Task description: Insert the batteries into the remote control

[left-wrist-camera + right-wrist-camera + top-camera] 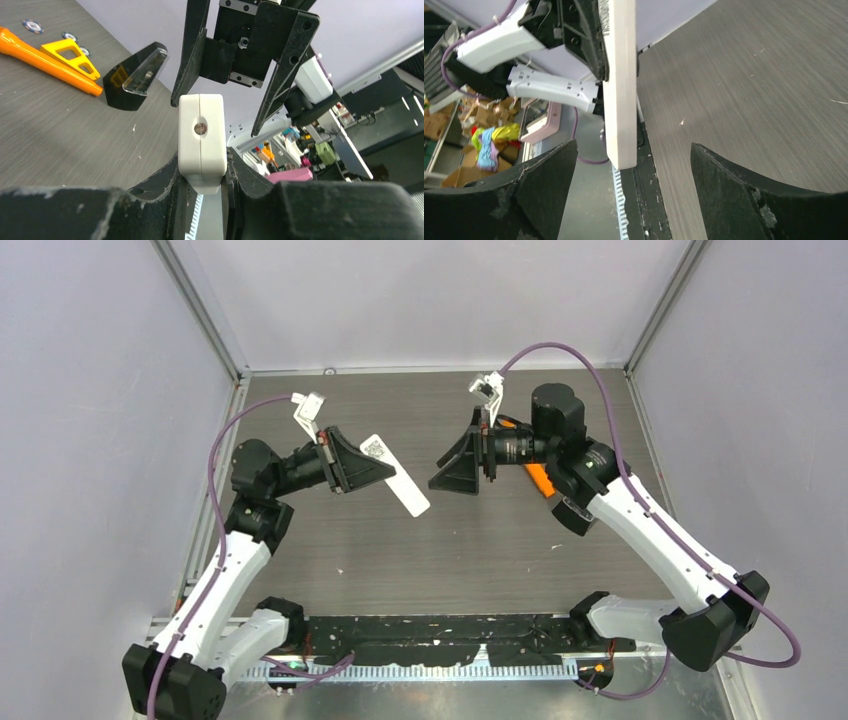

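My left gripper (pixel 362 466) is shut on one end of the white remote control (pixel 395 475) and holds it above the table, its plain back with a small label facing up. In the left wrist view the remote's end face (pixel 201 137) with a small round window sits between my pads. My right gripper (pixel 458 469) is open and empty, facing the remote's free end from the right. In the right wrist view the remote (pixel 620 85) hangs edge-on between my spread fingers (pixel 549 175), untouched. No batteries show in any view.
An orange flashlight (pixel 537 476) lies on the table under the right arm; it also shows in the left wrist view (pixel 47 62) beside a yellow triangular piece (pixel 70 55) and small round discs (pixel 32 25). Aluminium frame posts bound the table.
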`<action>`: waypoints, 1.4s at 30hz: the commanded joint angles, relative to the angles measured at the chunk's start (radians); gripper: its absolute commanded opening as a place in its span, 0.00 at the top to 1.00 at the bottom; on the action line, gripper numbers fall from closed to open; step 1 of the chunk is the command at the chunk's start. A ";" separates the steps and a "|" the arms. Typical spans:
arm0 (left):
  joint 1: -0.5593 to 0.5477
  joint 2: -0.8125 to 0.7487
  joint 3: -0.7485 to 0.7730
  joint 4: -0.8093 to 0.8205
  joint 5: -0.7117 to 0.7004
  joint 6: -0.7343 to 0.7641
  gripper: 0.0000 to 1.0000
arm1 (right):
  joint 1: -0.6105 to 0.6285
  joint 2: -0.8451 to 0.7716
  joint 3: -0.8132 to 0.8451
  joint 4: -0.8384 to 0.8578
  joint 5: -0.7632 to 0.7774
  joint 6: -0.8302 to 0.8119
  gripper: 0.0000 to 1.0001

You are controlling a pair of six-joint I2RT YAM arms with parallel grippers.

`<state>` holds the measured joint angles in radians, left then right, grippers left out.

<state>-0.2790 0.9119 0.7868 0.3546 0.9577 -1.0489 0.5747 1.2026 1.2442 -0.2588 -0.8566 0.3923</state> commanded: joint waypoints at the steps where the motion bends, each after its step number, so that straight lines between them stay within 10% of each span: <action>1: 0.006 0.005 0.066 0.041 0.117 0.067 1.00 | 0.051 0.007 0.065 -0.053 -0.080 -0.132 0.11; 30: 0.004 0.036 0.076 0.059 0.190 0.111 1.00 | 0.156 0.177 0.128 -0.035 -0.018 -0.055 0.43; 35: 0.006 0.044 0.083 0.061 0.195 0.110 1.00 | 0.156 0.190 0.127 -0.029 -0.026 -0.042 0.67; 42: 0.006 0.043 0.090 0.016 0.186 0.158 0.45 | 0.156 0.162 0.094 -0.006 0.032 -0.016 0.86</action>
<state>-0.2722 0.9668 0.8303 0.3588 1.1328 -0.9257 0.7319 1.3819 1.3499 -0.3290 -0.8925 0.3473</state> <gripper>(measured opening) 0.362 0.309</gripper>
